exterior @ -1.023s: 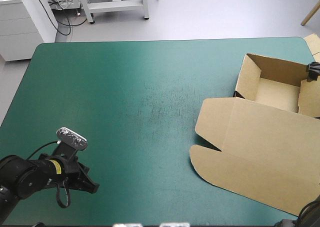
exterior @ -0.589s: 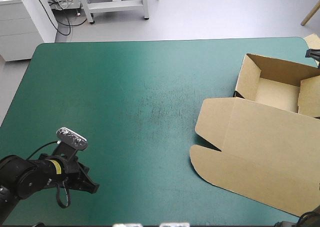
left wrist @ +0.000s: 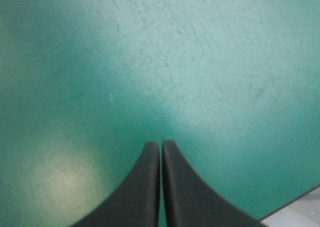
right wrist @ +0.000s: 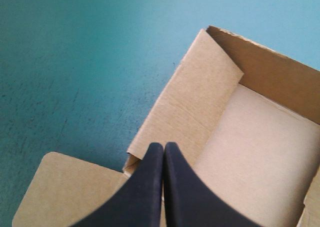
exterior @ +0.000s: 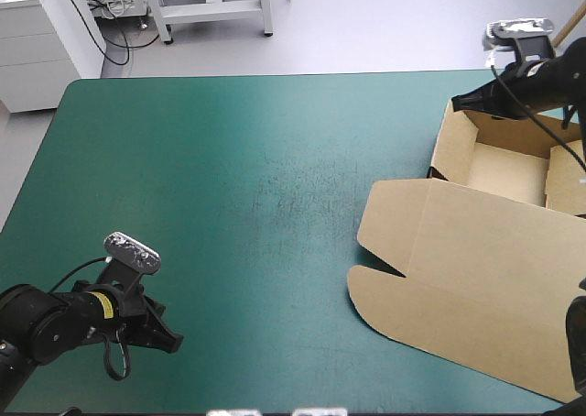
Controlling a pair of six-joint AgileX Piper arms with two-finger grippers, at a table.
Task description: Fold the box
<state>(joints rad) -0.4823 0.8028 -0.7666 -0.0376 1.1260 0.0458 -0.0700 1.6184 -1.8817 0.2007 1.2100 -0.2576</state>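
The right gripper [exterior: 457, 103] — empty, fingers pressed together — had swung over the box's [exterior: 485, 279] eleven-o'clock corner, likely for another fold.

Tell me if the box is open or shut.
Open. The box is an empty tray with raised walls, and its lid lies flat on the table, spread toward the near edge.
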